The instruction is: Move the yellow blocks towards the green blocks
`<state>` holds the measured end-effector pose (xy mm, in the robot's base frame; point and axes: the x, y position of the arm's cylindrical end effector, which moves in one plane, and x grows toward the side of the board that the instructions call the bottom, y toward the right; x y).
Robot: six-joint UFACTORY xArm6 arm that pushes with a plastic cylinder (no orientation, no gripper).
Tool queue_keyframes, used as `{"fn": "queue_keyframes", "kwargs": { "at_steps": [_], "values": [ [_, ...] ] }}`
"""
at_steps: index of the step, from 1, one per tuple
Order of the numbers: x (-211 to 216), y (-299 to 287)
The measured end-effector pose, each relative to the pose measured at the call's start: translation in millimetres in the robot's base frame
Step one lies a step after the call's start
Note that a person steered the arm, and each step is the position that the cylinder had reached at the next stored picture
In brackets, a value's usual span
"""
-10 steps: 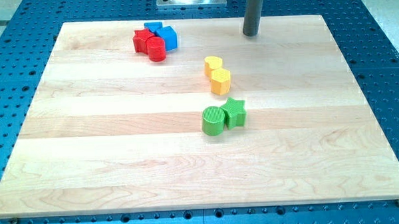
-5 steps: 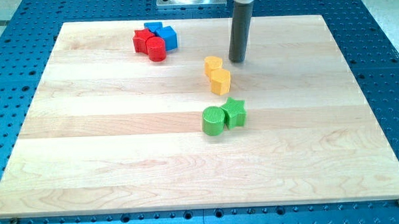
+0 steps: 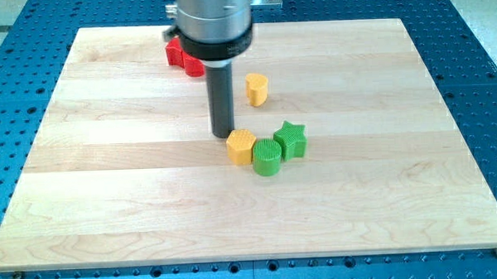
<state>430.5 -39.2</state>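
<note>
My tip [image 3: 223,134] just back-left of yellow hexagon block [image 3: 241,146], which touches green cylinder [image 3: 266,155]; green star [image 3: 291,140] adjoining. Yellow heart block [image 3: 257,88] farther back. Bare rod, no jaws.

Legible markings: none found.
No text, label, brand, number or sign can be read on the pale wooden board [image 3: 416,192], the coloured blocks, the dark rod or the blue perforated table [image 3: 487,81].

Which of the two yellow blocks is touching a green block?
The lower yellow block, just below my tip, touches the green cylinder. The other yellow block stands alone, higher in the view.
</note>
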Motion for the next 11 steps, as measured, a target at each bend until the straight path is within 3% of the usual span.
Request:
{"fn": "queue_keyframes", "kwargs": {
  "at_steps": [2,3,4,5,6,7,8,9,10,11],
  "values": [
    [-76.9,39.1],
    [-88.7,67.1],
    [-79.1,124.0],
    [-31.0,158.2],
    [-41.6,121.4],
    [-74.1,141.5],
    [-73.0,89.2],
    [-23.8,68.6],
    [-53.4,60.4],
    [-14.1,26.5]
  ]
}}
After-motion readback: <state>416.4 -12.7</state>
